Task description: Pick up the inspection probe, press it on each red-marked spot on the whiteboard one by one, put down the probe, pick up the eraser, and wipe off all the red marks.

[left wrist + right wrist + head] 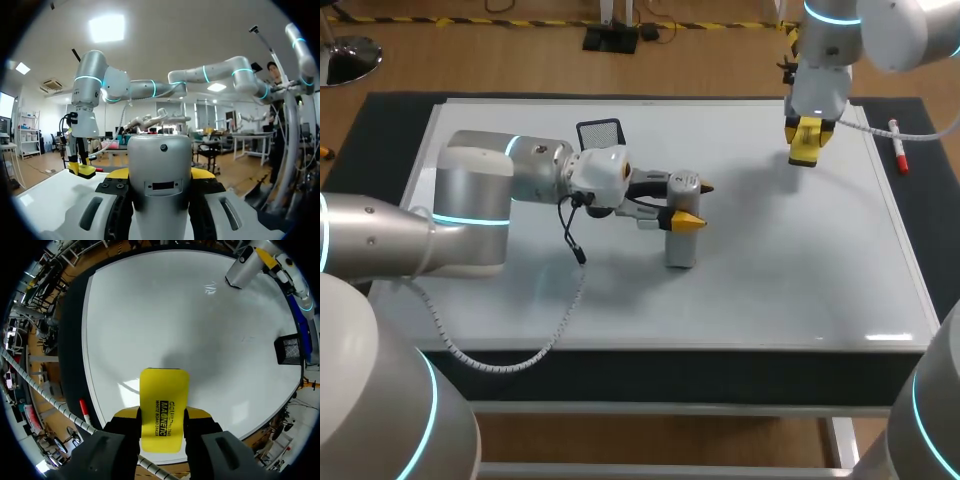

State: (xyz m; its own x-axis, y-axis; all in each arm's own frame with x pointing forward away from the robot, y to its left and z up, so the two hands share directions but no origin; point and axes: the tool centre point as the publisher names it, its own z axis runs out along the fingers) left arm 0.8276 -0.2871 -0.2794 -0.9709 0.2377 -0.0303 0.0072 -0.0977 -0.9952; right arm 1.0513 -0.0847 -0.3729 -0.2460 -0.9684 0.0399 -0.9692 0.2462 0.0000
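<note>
Whiteboard (pixel 800 280) covers most of the table (pixel 620 372), and I can find no red marks on it in the head view or the right wrist view. Wiping is still to be done, though, as the probe's base can hide a mark. Left arm enters from the middle left of the frame, its hand (pixel 696 205) closed on the upper part of the grey probe (pixel 680 245). That probe stands upright just right of centre with its base on the board, so by that grip it has not yet been let go. Right hand (pixel 805 140) hangs over the board's upper right, fingers clamped on the yellow eraser (pixel 804 153). This eraser juts past the tips and seems lifted clear of the surface
</note>
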